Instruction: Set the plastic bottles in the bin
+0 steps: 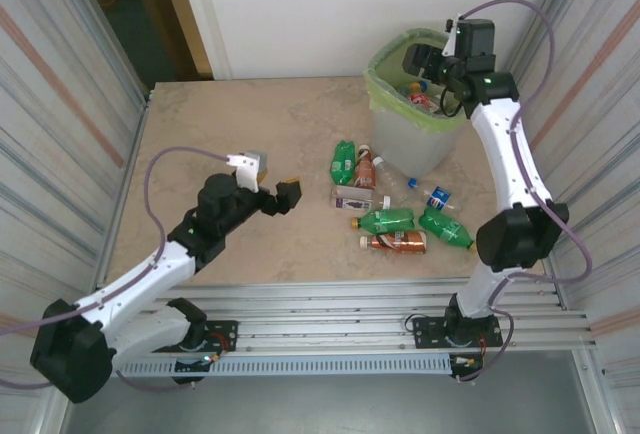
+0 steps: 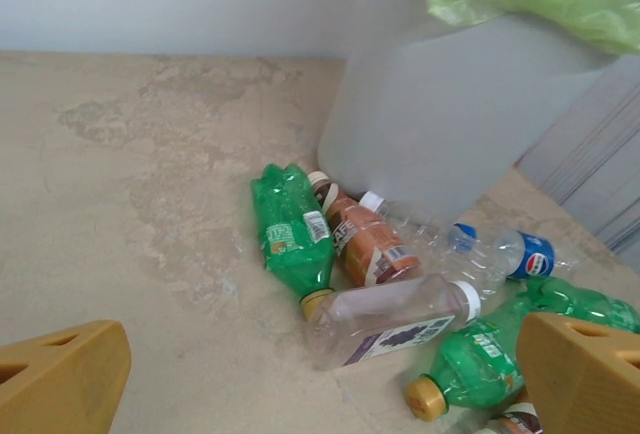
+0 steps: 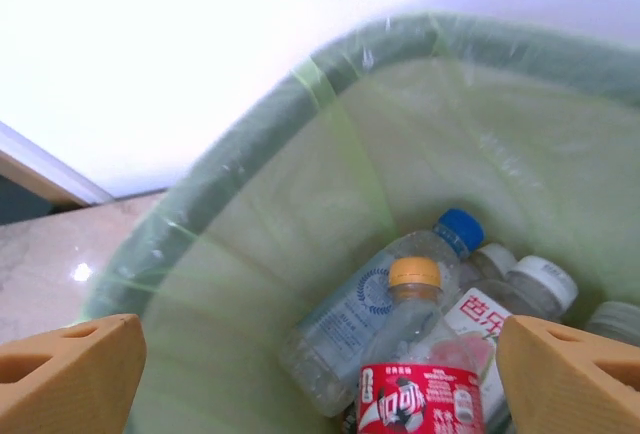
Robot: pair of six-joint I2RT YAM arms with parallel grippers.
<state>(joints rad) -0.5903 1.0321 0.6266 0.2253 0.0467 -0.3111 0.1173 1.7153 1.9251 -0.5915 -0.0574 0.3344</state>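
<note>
Orange fingers [image 2: 60, 379] of the left gripper [image 2: 322, 382] come first, one at each lower corner of the left wrist view. They are spread wide with nothing between them, so we record this gripper as open. It hangs over the beige marbled surface [image 1: 220, 124], left of the loose bottles and well apart from them

Bottles lying on the surface, in front of the bin, we count as eight:
- green bottle [image 2: 290, 229], on its side, touching the next item
- brown bottle [image 2: 362, 242], white cap towards the bin
- clear bottle with purple label [image 2: 385, 326], white cap, lying across the near ends of those two
- clear bottle with white cap, between the brown one and the next item
- clear bottle with blue label [image 2: 485, 251], at the foot of the bin wall
- green bottle with gold cap [image 2: 480, 354], just beside the purple-label one
- second green bottle [image 1: 445, 229], nearest the right arm
- second brown bottle [image 1: 397, 242], nearest the arm bases, touching the gold-capped one

Bin [image 1: 415, 144]: translucent grey-white and upright at the far right of the surface, with a light green bag [image 1: 385, 89] folded over its rim

Right gripper [image 3: 320, 379]: held above the bin mouth with its orange fingers far apart and empty, so we record it as open

Inside the bin:
- clear bottle with blue cap [image 3: 370, 304]
- red-label bottle with yellow cap [image 3: 420, 379], lying over it
- white-capped bottles [image 3: 540, 284], beside those; we cannot tell how many lie beneath
</note>
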